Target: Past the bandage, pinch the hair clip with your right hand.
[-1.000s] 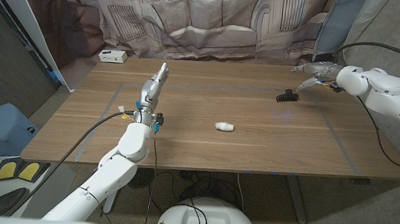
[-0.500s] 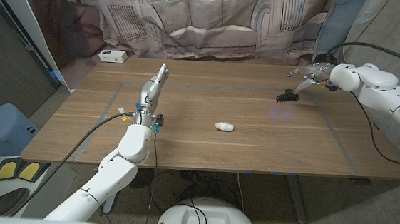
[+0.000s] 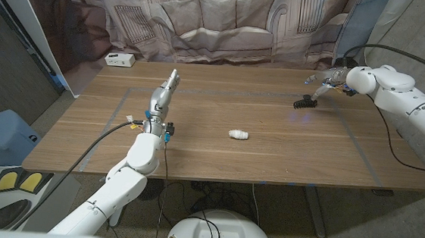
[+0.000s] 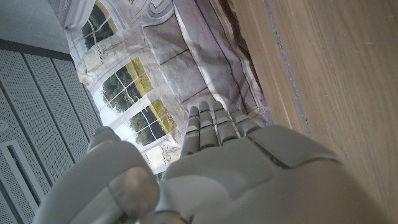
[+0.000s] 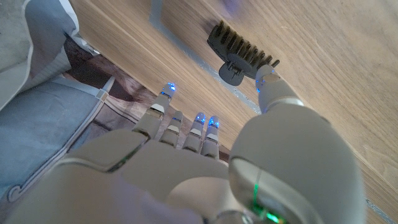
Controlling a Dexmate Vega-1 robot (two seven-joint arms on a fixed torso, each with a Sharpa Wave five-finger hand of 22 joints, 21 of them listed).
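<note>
- One black hair clip (image 3: 303, 103) lies on the tabletop (image 3: 217, 157) in the far right part, with its teeth showing in the right wrist view (image 5: 241, 50)
- One small white bandage (image 3: 238, 135) roll lies near the middle of the tabletop, well apart from the hair clip and nearer the robot than it
- One white box (image 3: 118, 59) sits at the far left corner of the tabletop, close to the back edge
- The right robot hand (image 3: 328, 81) hangs just beyond the hair clip on its far right side; in the right wrist view (image 5: 205, 168) its fingers are spread and hold nothing, and the thumb tip (image 5: 268, 79) is just beside the clip, though I cannot tell if it touches
- The left robot hand (image 3: 164, 90) is held level, well above the left half of the tabletop, fingers straight, together and pointing toward the back curtain (image 3: 228, 21), holding nothing; the left wrist view (image 4: 249, 174) shows the same straight fingers
- Pale tape lines (image 3: 362, 150) mark a rectangle on the wood; the hair clip lies just inside its far edge
- Bare wood lies between the bandage and the hair clip, and a wide bare stretch runs along the near edge and the right side
- The printed curtain hangs right behind the back edge of the tabletop
</note>
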